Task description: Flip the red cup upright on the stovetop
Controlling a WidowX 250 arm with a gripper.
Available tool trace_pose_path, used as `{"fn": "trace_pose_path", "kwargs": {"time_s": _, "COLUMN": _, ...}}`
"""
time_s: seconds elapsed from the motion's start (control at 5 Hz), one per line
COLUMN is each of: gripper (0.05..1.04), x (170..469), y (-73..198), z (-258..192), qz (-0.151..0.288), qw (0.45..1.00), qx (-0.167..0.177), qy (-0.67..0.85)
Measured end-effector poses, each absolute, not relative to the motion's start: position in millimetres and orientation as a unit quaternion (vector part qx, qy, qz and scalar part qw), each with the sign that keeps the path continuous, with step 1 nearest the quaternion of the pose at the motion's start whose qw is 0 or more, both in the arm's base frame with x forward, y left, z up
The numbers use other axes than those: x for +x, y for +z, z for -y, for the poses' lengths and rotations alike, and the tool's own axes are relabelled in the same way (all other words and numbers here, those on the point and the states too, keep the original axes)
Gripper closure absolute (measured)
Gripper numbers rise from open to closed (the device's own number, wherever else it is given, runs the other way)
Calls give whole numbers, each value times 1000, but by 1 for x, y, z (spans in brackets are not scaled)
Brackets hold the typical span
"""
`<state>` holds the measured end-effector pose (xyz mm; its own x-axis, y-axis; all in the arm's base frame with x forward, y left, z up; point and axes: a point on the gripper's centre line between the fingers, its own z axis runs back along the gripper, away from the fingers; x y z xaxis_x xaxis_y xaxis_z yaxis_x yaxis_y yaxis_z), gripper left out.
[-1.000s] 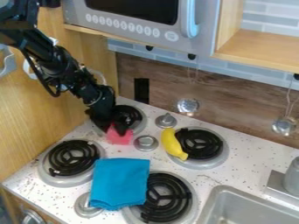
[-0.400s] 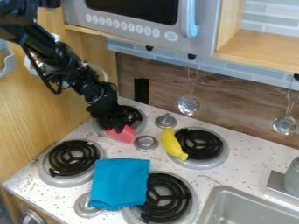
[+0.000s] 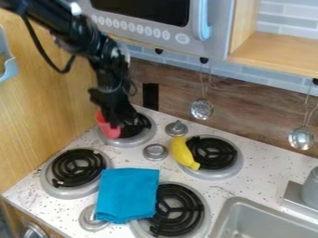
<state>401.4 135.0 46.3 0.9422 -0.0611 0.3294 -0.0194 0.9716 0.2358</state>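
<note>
Pink object (image 3: 107, 126): at the nine o'clock edge of the burner (image 3: 129, 142) below our gripper (image 3: 123, 122) | grip: spread or pinching, we cannot tell | banana (image 3: 184, 153): four o'clock from gripper | blue cloth (image 3: 128, 194): six o'clock.

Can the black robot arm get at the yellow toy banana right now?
Probably yes: the banana lies uncovered at the edge of a black coil burner, with just low silver knobs between it and the black gripper. The reddish-pink object against the gripper, if held, may need releasing first.
</note>
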Motion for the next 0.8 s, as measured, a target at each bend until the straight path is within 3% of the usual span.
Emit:
{"fn": "trace_pose_path", "kwargs": {"time_s": 0.2, "gripper": 1001, "x": 392, "y": 55, "z": -124, "qz": 147, "qw": 976, "qx": 158, "qy": -39}}
{"fn": "trace_pose_path", "kwargs": {"time_s": 0.4, "gripper": 1001, "x": 391, "y": 54, "z": -116, "qz": 140, "qw": 977, "qx": 150, "qy": -51}}
{"fn": "trace_pose_path", "kwargs": {"time_s": 0.8, "gripper": 1001, "x": 396, "y": 22, "z": -100, "qz": 108, "qw": 989, "qx": 73, "qy": -69}}
